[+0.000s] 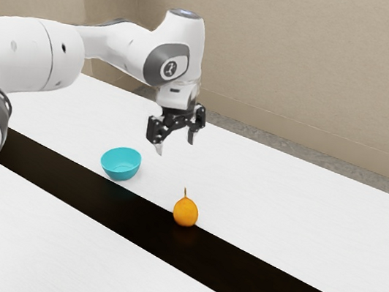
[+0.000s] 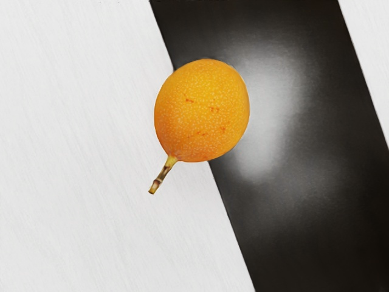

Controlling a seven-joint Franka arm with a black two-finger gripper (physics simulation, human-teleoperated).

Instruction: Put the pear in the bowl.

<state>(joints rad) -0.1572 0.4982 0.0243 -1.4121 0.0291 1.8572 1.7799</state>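
Exterior view: nearest, just below centre, the orange, round-bodied pear (image 1: 185,212) stands stem-up at the edge of the glossy black stripe (image 1: 234,271), with the round turquoise bowl (image 1: 120,164) beyond it, left of centre. Above centre, the black two-finger gripper (image 1: 175,144) hangs open and empty; best to line it up over the pear, lower it straight, and close on the widest part, not the stem.

Pear (image 1: 185,213) astride strip edge (image 1: 237,250), bowl (image 1: 120,165) (exterior view's left) apart
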